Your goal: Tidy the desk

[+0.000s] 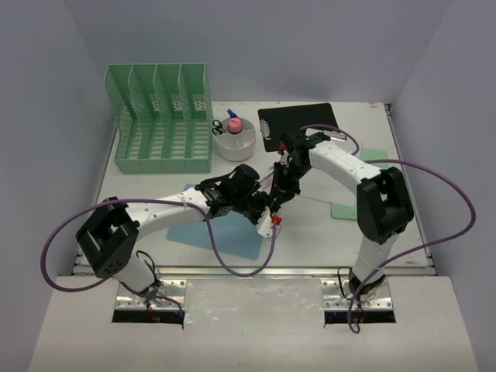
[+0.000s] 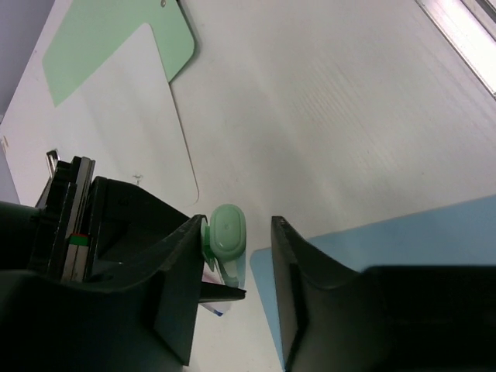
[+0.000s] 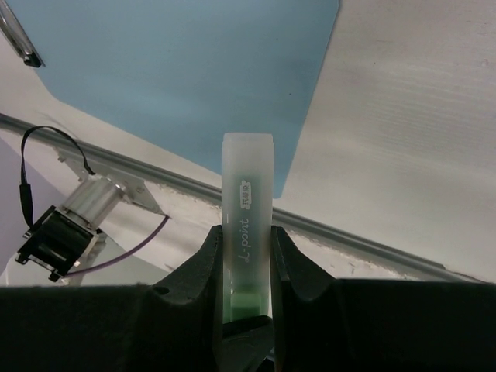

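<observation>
The white desk (image 1: 310, 232) carries the clutter. My right gripper (image 1: 280, 190) hangs over its middle, shut on a translucent white highlighter (image 3: 248, 178) with a green inner part; the pen sticks out past the fingertips (image 3: 213, 248) above the blue folder (image 3: 178, 70). My left gripper (image 1: 271, 211) meets it from the left and is open. In the left wrist view the highlighter's green end (image 2: 226, 232) sits between the open jaws (image 2: 236, 225), close against the left finger (image 2: 182, 256). I cannot tell whether they touch.
A mint-green file rack (image 1: 163, 116) stands at the back left. A white round cup (image 1: 235, 138) with scissors and a pink item stands beside it. A black clipboard (image 1: 298, 124) lies at the back. A blue folder (image 1: 221, 232), a green sheet (image 1: 349, 208) and white paper (image 2: 132, 124) lie flat.
</observation>
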You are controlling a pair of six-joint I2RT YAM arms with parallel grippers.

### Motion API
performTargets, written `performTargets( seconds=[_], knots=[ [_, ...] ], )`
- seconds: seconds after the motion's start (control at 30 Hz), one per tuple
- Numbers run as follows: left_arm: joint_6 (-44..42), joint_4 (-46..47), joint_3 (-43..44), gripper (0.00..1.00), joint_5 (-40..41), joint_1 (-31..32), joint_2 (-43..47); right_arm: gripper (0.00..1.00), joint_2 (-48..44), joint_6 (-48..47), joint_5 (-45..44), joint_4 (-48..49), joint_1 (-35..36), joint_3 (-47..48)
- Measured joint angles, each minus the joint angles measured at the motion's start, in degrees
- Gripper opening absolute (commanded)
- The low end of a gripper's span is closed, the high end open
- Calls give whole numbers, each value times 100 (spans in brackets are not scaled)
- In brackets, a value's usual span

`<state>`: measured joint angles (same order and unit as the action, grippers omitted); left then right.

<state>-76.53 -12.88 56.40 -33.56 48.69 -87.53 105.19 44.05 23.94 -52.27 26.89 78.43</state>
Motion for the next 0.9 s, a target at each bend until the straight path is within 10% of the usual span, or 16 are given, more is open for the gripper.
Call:
performTargets(
  seconds=[0.17,0.57,0.9],
  knots=[
    [240,162,92,0,50,7,-98,2,0,-11,-33,-17,37,0],
    [933,57,-219,0,131,142,525,83,79,-551,275,-278,-245,1032],
    [3644,896,-798,0,704,-120,1593,99,92,-1628,142,310,-1840,2177]
  ],
)
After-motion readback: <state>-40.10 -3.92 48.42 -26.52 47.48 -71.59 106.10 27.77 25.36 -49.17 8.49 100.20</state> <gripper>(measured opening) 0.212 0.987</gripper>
